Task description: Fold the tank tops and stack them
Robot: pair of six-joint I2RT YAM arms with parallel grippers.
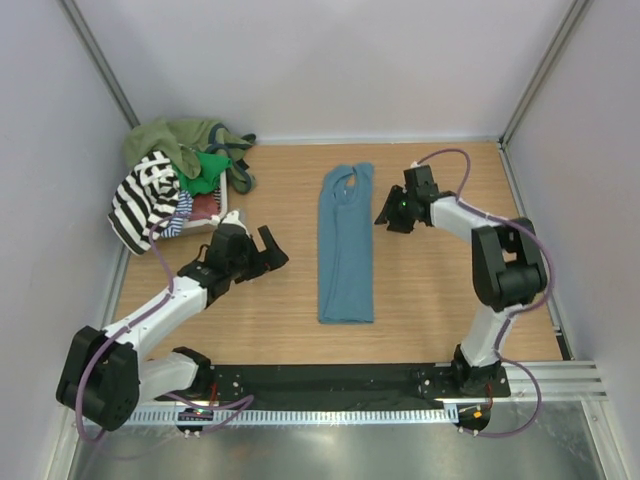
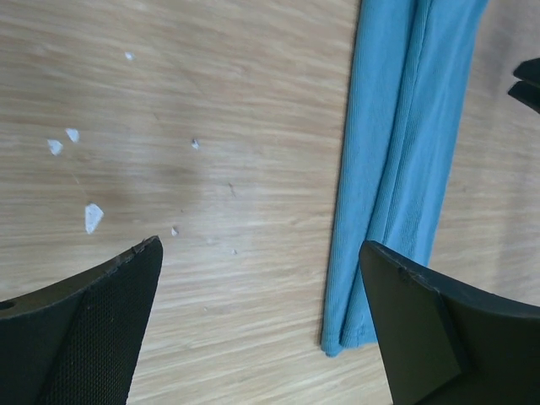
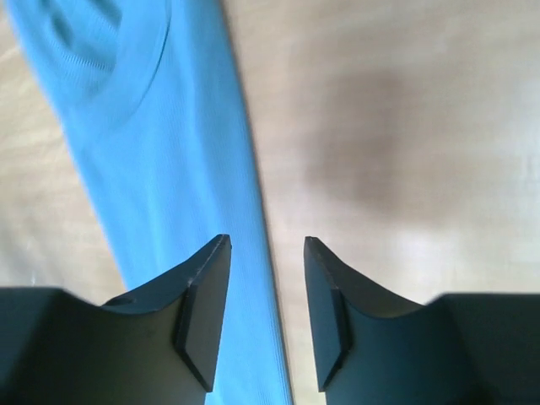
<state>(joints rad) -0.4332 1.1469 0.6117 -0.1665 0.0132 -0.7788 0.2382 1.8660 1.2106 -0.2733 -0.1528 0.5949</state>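
Note:
The teal-blue tank top (image 1: 346,245) lies folded into a long narrow strip in the middle of the table, neck end at the back. It also shows in the left wrist view (image 2: 396,169) and the right wrist view (image 3: 152,152). My left gripper (image 1: 268,252) is open and empty, left of the strip's lower half. My right gripper (image 1: 392,215) is open and empty, above the strip's right edge near the neck end. The black-and-white striped tank top (image 1: 145,198) hangs over a heap of olive and green tops (image 1: 185,150) at the back left.
A white bin (image 1: 215,215) holds the heap at the back left corner. Small white flecks (image 2: 91,216) lie on the wood in the left wrist view. Grey walls close in the table on the left, back and right.

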